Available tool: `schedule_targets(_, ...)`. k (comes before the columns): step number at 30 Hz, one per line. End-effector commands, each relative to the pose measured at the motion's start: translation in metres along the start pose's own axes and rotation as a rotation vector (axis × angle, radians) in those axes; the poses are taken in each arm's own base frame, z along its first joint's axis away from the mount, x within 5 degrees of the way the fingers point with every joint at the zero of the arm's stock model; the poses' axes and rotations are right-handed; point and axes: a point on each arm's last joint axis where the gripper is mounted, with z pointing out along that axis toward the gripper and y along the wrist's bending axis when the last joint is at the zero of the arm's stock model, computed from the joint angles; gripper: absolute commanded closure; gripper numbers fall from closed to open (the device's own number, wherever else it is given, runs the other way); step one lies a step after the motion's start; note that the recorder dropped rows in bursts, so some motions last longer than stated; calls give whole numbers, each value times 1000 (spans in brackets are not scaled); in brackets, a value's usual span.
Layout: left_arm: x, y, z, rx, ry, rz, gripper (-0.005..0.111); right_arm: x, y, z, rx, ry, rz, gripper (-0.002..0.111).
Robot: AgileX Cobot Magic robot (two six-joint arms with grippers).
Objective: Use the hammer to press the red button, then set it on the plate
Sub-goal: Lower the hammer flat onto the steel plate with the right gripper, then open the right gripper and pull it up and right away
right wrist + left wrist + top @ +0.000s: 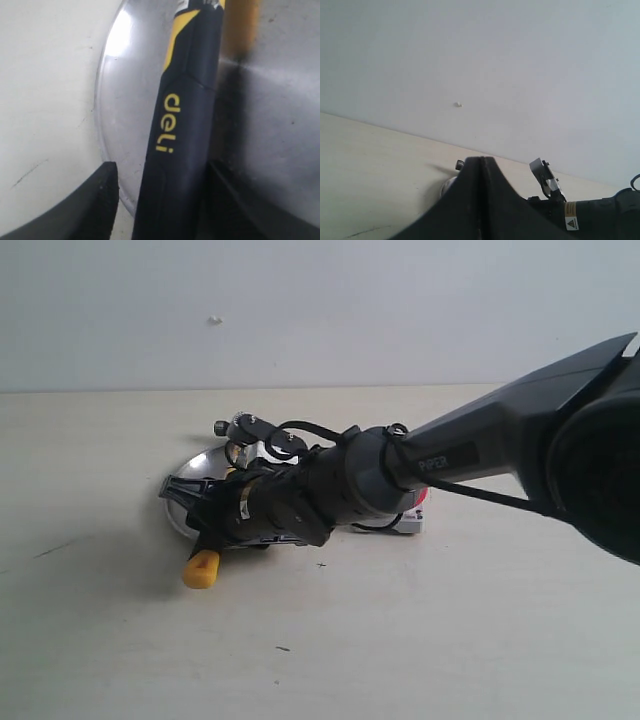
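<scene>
The hammer (185,125) lies with its black handle across the silver plate (125,100), yellow lettering facing up. In the exterior view its yellow looped end (200,568) pokes out over the plate's (185,485) front rim. My right gripper (162,167) straddles the handle, open, with a clear gap on one side between finger (100,200) and handle. The same gripper (215,510) reaches across to the left in the exterior view. The red button (421,497) is almost hidden behind the right arm; only a sliver of red and its grey base (410,525) show. My left gripper (480,165) is shut on nothing.
The right arm (480,455) stretches low across the table from the right, covering the button area. A pale wall (320,310) stands behind the table's far edge. The left arm is out of the exterior view.
</scene>
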Motion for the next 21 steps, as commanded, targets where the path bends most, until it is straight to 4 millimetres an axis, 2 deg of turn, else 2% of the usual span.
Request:
schedule_targets(1, 1, 0, 0, 8, 2, -4, 106, -8, 6, -8, -4, -12, -24, 54)
schedule_targets(15, 1, 0, 0, 8, 2, -4, 106, -23, 21, -43, 75, 9, -88, 54)
schedule_targets(17, 1, 0, 0, 8, 2, -4, 106, -28, 24, -53, 108, 13, -132, 58)
schedule_targets(21, 1, 0, 0, 8, 2, -4, 106, -35, 35, -84, 202, 18, -237, 77)
